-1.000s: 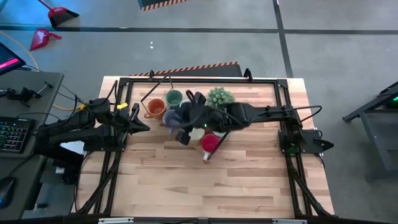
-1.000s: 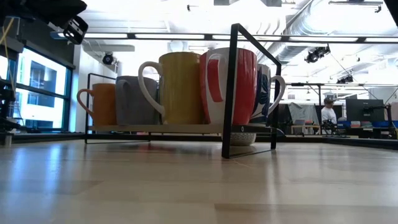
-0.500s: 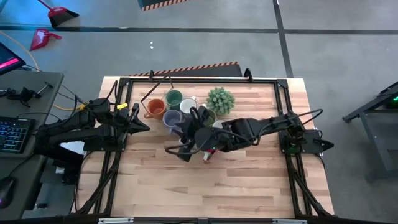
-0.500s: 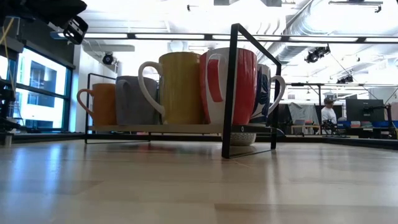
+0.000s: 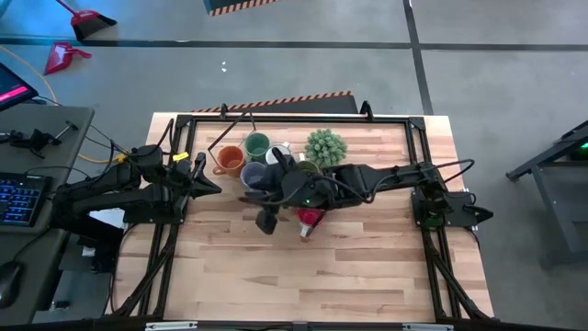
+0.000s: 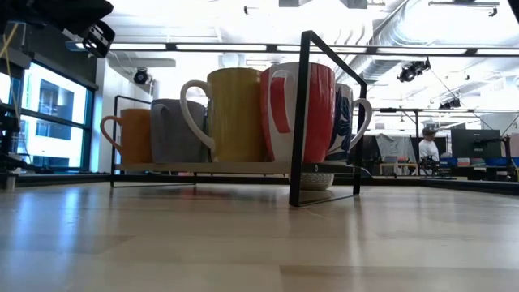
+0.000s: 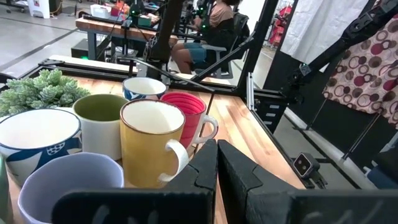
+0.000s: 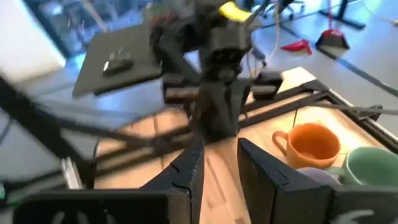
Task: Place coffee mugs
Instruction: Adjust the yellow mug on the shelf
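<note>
Overhead, the coffee mugs (image 5: 266, 165) stand clustered at the far middle of the desk (image 5: 367, 267), the orange mug (image 5: 227, 161) at the cluster's left end, a green one (image 5: 256, 144) behind it and a red mug (image 5: 310, 217) nearest the front, beside the potted plant (image 5: 325, 145). Reaching across over the cluster, the right tool (image 8: 217, 165) holds nothing, its fingers parted by a narrow gap. Parked at the desk's left edge, the left tool (image 7: 216, 163) is closed and empty.

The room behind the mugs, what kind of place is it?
Probably a robot lab or workshop: a wooden table with two robot arms, desks with a keyboard, and a seated person at screens far back.
</note>
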Robot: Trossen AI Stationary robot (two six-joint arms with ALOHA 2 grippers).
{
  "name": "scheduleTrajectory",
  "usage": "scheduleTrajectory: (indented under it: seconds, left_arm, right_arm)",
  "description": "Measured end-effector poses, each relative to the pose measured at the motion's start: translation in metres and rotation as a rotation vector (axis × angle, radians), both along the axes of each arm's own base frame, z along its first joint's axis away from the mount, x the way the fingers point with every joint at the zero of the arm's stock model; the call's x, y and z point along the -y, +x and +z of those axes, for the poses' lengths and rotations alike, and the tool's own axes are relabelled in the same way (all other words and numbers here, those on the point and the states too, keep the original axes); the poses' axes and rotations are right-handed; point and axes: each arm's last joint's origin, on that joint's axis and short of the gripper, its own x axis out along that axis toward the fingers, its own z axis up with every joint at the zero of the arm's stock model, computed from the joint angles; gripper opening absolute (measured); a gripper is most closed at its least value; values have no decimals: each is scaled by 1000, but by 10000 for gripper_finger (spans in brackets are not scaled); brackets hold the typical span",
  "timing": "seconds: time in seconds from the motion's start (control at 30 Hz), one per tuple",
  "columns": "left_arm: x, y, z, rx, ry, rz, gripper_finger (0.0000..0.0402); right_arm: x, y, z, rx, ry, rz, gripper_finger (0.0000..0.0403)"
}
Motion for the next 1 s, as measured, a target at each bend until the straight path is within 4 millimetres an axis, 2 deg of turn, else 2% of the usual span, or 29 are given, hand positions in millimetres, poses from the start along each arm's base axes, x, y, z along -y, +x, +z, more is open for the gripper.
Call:
scheduleTrajectory:
  seconds: [0.07, 0.17, 0.27, 0.47, 0.7, 0.87, 1.0]
  left_arm:
    - [0, 0, 0, -1, -6, 1, 0]
    - [0, 0, 0, -6, -37, 6, 0]
    - [0, 0, 0, -11, -60, 9, 0]
    - [0, 0, 0, -12, -59, 9, 0]
    - [0, 0, 0, -10, -52, 7, 0]
    - [0, 0, 0, -10, -52, 7, 0]
    - [0, 0, 0, -10, -52, 8, 0]
  right_arm:
    - [8, 6, -1, 30, 10, -37, 75]
    - [18, 11, 1, 43, -80, -25, 75]
    - [26, 8, 8, 54, -136, -18, 75]
    - [55, -14, 28, 22, -173, -67, 75]
    - [83, -28, 15, -173, -130, -164, 75]
    - [89, -38, 7, -283, -145, -274, 75]
    - [84, -61, 20, -300, -194, -360, 75]
